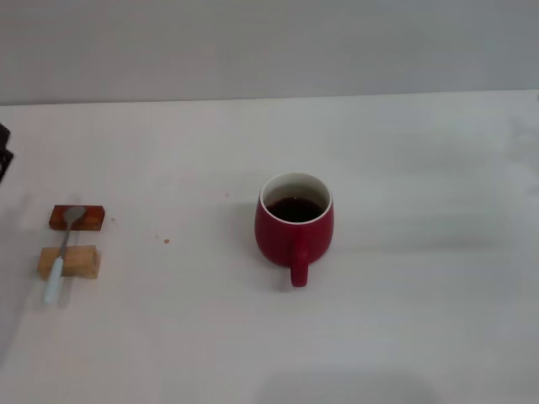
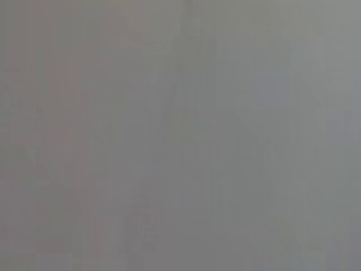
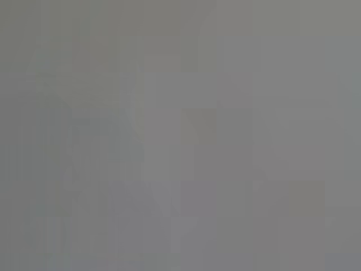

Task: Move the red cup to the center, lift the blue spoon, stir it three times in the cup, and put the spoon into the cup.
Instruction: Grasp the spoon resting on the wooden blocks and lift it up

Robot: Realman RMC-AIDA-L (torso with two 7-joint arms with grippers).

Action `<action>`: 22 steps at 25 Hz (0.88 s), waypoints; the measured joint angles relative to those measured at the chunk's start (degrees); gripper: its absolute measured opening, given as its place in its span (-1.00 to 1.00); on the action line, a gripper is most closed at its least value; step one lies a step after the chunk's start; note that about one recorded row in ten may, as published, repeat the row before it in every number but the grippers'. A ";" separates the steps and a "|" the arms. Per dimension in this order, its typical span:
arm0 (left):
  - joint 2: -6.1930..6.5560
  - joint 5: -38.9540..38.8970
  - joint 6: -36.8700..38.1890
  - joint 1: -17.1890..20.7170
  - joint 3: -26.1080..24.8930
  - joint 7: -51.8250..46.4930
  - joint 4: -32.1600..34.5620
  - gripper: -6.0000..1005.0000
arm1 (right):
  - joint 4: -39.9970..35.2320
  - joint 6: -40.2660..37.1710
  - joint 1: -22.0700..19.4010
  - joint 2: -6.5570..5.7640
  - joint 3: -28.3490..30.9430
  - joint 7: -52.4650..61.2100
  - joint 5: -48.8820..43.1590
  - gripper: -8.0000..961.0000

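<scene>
My left gripper [image 1: 3, 156] shows only as a dark sliver at the table's [image 1: 438, 320] edge; I cannot tell its state. My right gripper is out of sight. Nearest it, the blue spoon [image 1: 61, 257] bridges two small blocks [image 1: 74, 240]; the red cup [image 1: 294, 229] sits well beyond, near center. I'd pinch the raised handle between the blocks, lifting level.

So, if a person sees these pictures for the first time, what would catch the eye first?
First the red cup, near the middle of the white table, dark liquid inside, its handle toward the robot. Next, far left, the blue spoon lying across a brown block and a tan block. Both wrist views show only plain grey.
</scene>
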 joint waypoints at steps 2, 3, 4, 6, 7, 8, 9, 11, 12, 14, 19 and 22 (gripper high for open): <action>0.16 0.03 0.95 1.83 3.04 -1.82 0.74 0.63 | -0.67 1.18 0.18 -0.22 2.38 -1.56 1.11 -0.98; 0.27 0.04 1.53 2.85 4.57 -2.57 1.01 0.63 | -0.79 1.57 0.66 -0.43 4.79 -2.75 1.33 -0.98; 0.30 0.04 1.93 3.60 5.44 -3.02 1.12 0.63 | -0.83 1.67 1.10 -0.61 6.70 -3.56 1.40 -0.98; 0.43 0.03 2.86 5.50 7.65 -3.66 1.43 0.63 | -1.00 1.68 2.00 -1.08 10.55 -4.30 1.44 -0.98; 0.61 0.04 3.68 7.43 9.73 -3.89 1.73 0.62 | -1.07 1.68 2.96 -1.71 14.01 -4.36 1.49 -0.98; 0.61 0.04 3.68 7.43 9.73 -3.89 1.73 0.62 | -1.07 1.68 2.96 -1.71 14.01 -4.36 1.49 -0.98; 0.74 0.04 4.59 9.04 11.25 -3.96 1.81 0.62 | -0.97 1.67 3.72 -2.10 16.64 -4.39 1.51 -0.98; 0.80 0.04 5.11 9.76 11.78 -4.01 1.82 0.62 | -0.87 1.64 4.13 -2.23 18.23 -4.40 1.58 -0.98; 0.88 0.04 5.64 10.54 12.17 -4.09 1.80 0.62 | -0.78 1.62 4.56 -2.35 19.79 -4.41 1.80 -0.98; 1.00 0.76 6.47 12.27 13.07 -4.19 1.66 0.62 | -0.58 1.42 5.12 -2.42 22.15 -4.67 3.98 -0.98; 1.07 1.40 5.75 12.83 14.38 -4.12 0.49 0.63 | 1.86 -2.08 5.24 -2.55 22.88 -5.75 14.04 -0.98; 1.02 1.44 4.71 12.85 15.17 -4.11 0.19 0.63 | 2.90 -3.90 5.03 -2.57 22.87 -5.84 14.18 -0.98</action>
